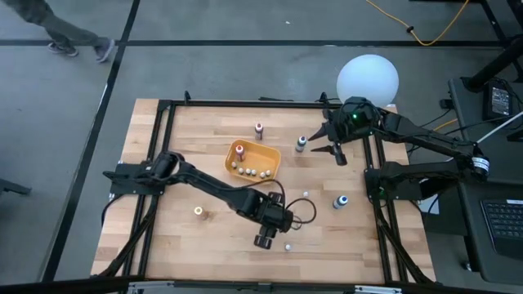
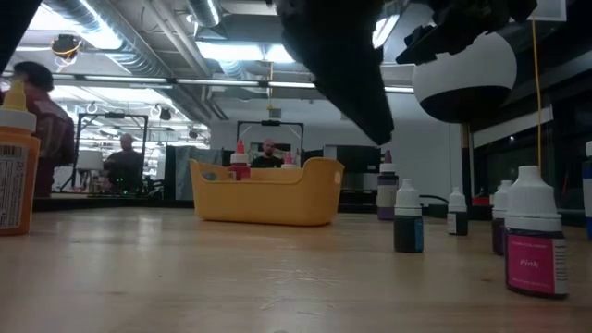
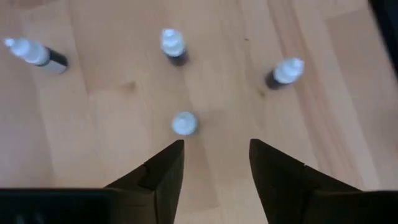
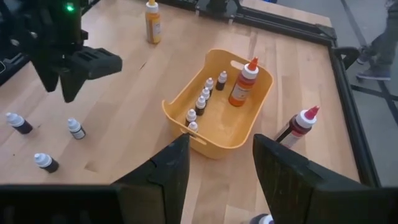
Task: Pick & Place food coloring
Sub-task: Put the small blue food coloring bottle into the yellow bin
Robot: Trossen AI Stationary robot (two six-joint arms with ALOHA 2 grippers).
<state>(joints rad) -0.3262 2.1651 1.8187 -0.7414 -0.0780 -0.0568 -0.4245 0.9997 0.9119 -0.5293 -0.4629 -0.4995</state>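
Left end effector (image 3: 211, 152): you are looking at it in the lower centre of the high view, hanging over the table (image 1: 163, 237). Its fingers (image 3: 163, 171) are standing apart with nothing between them.
Target bottle (image 3: 184, 123): a white-capped food coloring bottle is standing upright just ahead of the left fingertips, lined up with the gap and not touching either finger.
Other loose bottles: three more white-capped bottles (image 3: 173, 45) are standing beyond it in the left wrist view, well apart from one another. In the low view, one labelled pink (image 2: 536, 233) is standing at the right edge of the frame.
Orange tray (image 1: 274, 161): it is sitting at the centre of the high view. A row of small food coloring bottles (image 4: 202, 101) is lining its inner wall, and a larger orange bottle with a red tip (image 4: 244, 83) is standing in it.
Red-topped bottle (image 4: 301, 124): it is standing on the table just beside the tray, outside it.
Orange bottle (image 4: 152, 22): it is standing alone toward the upper left of the right wrist view.
Right end effector (image 4: 214, 168): you are seeing it wait at the upper right of the high view, above the table. Its fingers are standing apart and are holding nothing.
White globe (image 1: 368, 77): it is sitting at the table's upper right corner.
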